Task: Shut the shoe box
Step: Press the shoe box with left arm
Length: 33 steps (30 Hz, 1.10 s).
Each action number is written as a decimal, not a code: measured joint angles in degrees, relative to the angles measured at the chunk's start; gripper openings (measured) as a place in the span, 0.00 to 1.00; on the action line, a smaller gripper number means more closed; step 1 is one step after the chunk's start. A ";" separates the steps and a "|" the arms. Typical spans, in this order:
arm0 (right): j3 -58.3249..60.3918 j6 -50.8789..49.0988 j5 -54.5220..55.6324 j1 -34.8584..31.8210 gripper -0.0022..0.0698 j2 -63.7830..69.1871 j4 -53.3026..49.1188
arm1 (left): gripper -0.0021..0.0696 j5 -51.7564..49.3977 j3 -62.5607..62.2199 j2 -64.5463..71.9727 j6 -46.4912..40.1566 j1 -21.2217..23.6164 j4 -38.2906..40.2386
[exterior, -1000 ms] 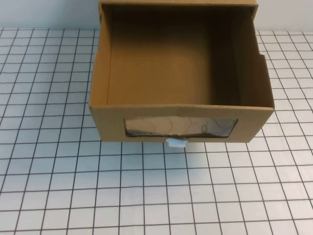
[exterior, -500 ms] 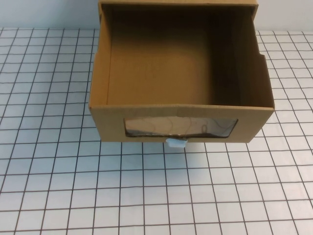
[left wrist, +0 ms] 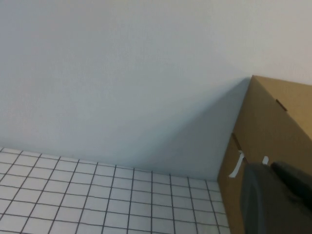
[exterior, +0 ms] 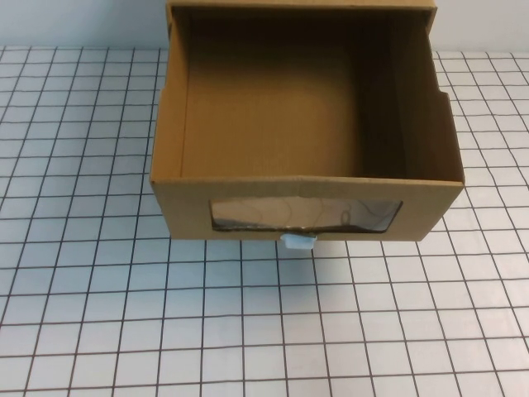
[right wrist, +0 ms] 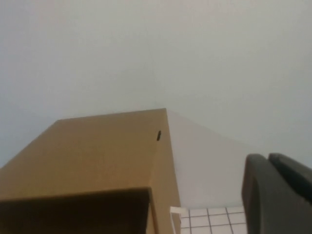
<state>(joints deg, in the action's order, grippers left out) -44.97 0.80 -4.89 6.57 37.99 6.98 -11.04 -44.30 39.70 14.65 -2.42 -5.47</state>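
Drawer [exterior: 273, 99] of shoe box [exterior: 306, 194] out (pincers unseen overhead).

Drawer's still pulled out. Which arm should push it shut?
No clear favourite. Neither gripper shows in the high view; each wrist view shows only a dark gripper part, left and right, beside the shoe box. The drawer front sits central.

The shoe box [exterior: 306, 194] runs off the top edge of the high view, so its back is lost. Only a dark blurred sliver of the left gripper [left wrist: 273, 202] and the right gripper [right wrist: 278, 195] shows, each cut by its wrist view's edge.
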 joint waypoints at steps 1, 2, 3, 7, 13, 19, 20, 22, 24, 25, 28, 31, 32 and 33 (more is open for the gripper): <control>-0.25 0.00 0.14 0.00 0.01 0.16 1.06 | 0.02 0.03 -0.26 0.15 0.12 0.00 0.60; -0.38 0.00 0.14 0.00 0.01 0.65 1.55 | 0.02 -0.37 -0.81 0.38 0.12 0.00 1.04; -0.37 0.00 -0.44 0.00 0.01 1.19 1.54 | 0.02 -1.42 -1.56 0.69 -0.52 -0.26 1.60; -1.80 1.19 -4.58 1.41 0.01 4.84 1.54 | 0.02 -7.53 -6.51 4.96 -9.06 -4.07 6.35; -10.01 20.38 -11.84 12.98 0.01 10.42 1.79 | 0.02 -11.09 -18.77 16.61 -30.41 -12.61 20.28; -15.13 47.14 -21.31 27.62 0.01 17.63 4.30 | 0.02 -16.03 -35.15 31.16 -42.52 -15.91 28.54; -15.13 52.65 -22.49 29.88 0.01 18.59 4.89 | 0.02 -17.29 -37.83 33.72 -44.29 -16.05 30.28; -15.13 61.32 -24.19 33.43 0.01 20.05 6.87 | 0.02 -19.67 -42.35 38.21 -47.87 -16.15 33.83; -15.13 67.41 -24.63 36.25 0.01 21.29 11.04 | 0.02 -22.75 -47.23 43.06 -52.30 -16.19 38.35; -15.13 69.87 -24.92 37.51 0.01 22.00 13.44 | 0.02 -24.17 -49.19 45.48 -54.32 -16.19 40.60; -15.26 76.17 -26.55 40.04 0.01 24.73 19.31 | 0.02 -29.57 -56.20 51.90 -57.73 -16.19 45.67; -15.26 81.55 -29.53 40.66 0.01 28.31 22.56 | 0.02 -32.85 -60.78 57.45 -58.57 -16.19 49.67; -15.26 83.94 -30.81 40.70 0.01 29.76 23.20 | 0.02 -33.21 -61.86 59.22 -58.70 -16.19 50.77; -15.26 86.03 -32.05 40.70 0.01 30.93 23.62 | 0.02 -33.34 -62.69 60.90 -58.97 -16.19 51.76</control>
<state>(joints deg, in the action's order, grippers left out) -60.23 86.83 -36.95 47.26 68.92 30.60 -44.38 -106.99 100.60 -44.32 -18.61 46.29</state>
